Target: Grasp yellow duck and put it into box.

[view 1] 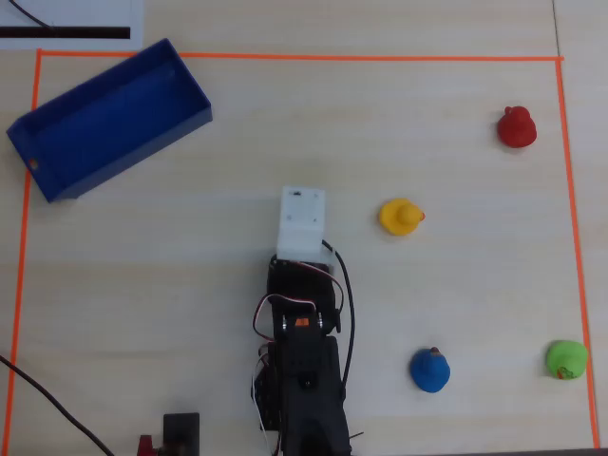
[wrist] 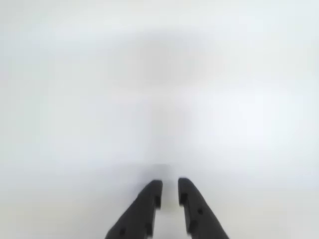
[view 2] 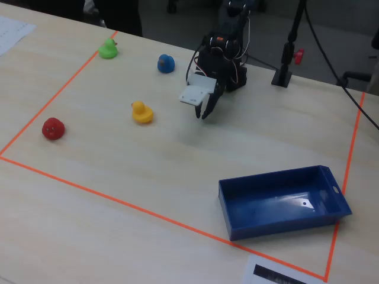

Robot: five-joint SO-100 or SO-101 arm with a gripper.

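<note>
The pale wooden table point(view 1: 190, 285) carries a rectangle of orange tape point(view 1: 304, 58) that frames the whole workspace, and the largest thing inside it is the box point(view 1: 109, 119), a shallow blue plastic tray with low walls, lying at an angle in the far left corner of the overhead view and holding nothing. Next in size is the black robot arm point(view 1: 304, 370), which reaches in from the near edge at the middle, its white wrist block pointing forward over bare wood. Its gripper point(view 2: 206, 109) hangs just above the table in the fixed view, and in the wrist view the two dark jaws stand almost together with only a thin gap and nothing between them. The small rounded yellow duck point(view 1: 401, 217) with its orange-red beak sits upright on the table to the right of the gripper in the overhead view, near it but apart. Smaller toys lie further off: a red duck point(view 1: 517, 127) far right, a blue duck point(view 1: 429, 370) near right, and a green duck point(view 1: 567, 359) by the right tape line. The task appears to be at its opening step, the approach; the next move calls for swinging right toward the yellow duck, spreading the jaws and lowering around its body.
</note>
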